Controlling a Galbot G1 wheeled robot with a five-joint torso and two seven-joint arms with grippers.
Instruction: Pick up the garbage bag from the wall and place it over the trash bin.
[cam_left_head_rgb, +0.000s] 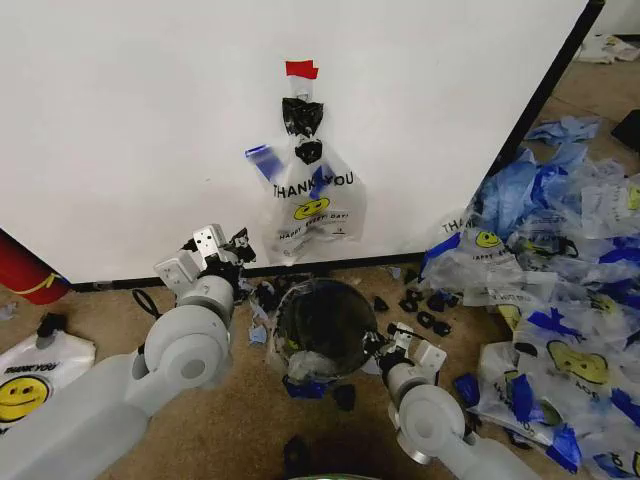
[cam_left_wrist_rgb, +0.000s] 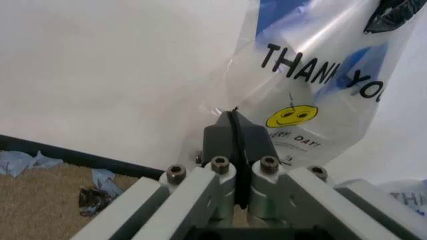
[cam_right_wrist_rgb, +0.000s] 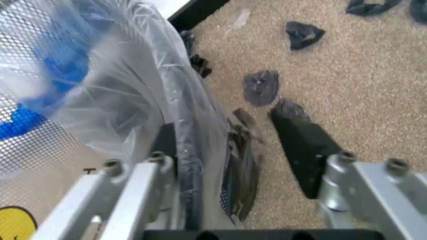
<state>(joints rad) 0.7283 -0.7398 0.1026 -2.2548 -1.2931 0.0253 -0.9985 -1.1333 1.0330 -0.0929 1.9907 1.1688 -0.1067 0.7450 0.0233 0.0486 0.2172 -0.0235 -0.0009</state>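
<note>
The garbage bag (cam_left_head_rgb: 312, 200) hangs on the white wall from a strip of red tape (cam_left_head_rgb: 301, 69). It is see-through, with "THANK YOU" print and a yellow smiley (cam_left_wrist_rgb: 291, 115). My left gripper (cam_left_head_rgb: 241, 242) is raised to the bag's lower left corner. Its fingers (cam_left_wrist_rgb: 257, 142) are pressed shut, and the thin plastic edge (cam_left_wrist_rgb: 217, 107) hangs just beyond their tips. On the carpet below stands the trash bin (cam_left_head_rgb: 325, 325), black mesh with clear plastic inside it (cam_right_wrist_rgb: 100, 85). My right gripper (cam_left_head_rgb: 393, 342) is open at the bin's right rim, with one finger (cam_right_wrist_rgb: 170, 145) against the plastic and the other (cam_right_wrist_rgb: 300, 145) outside.
A heap of blue-and-clear bags (cam_left_head_rgb: 545, 260) covers the floor on the right. Black scraps (cam_left_head_rgb: 425, 310) lie around the bin. A flat white smiley bag (cam_left_head_rgb: 30, 380) lies at the left, and a red cylinder (cam_left_head_rgb: 25, 270) stands by the wall.
</note>
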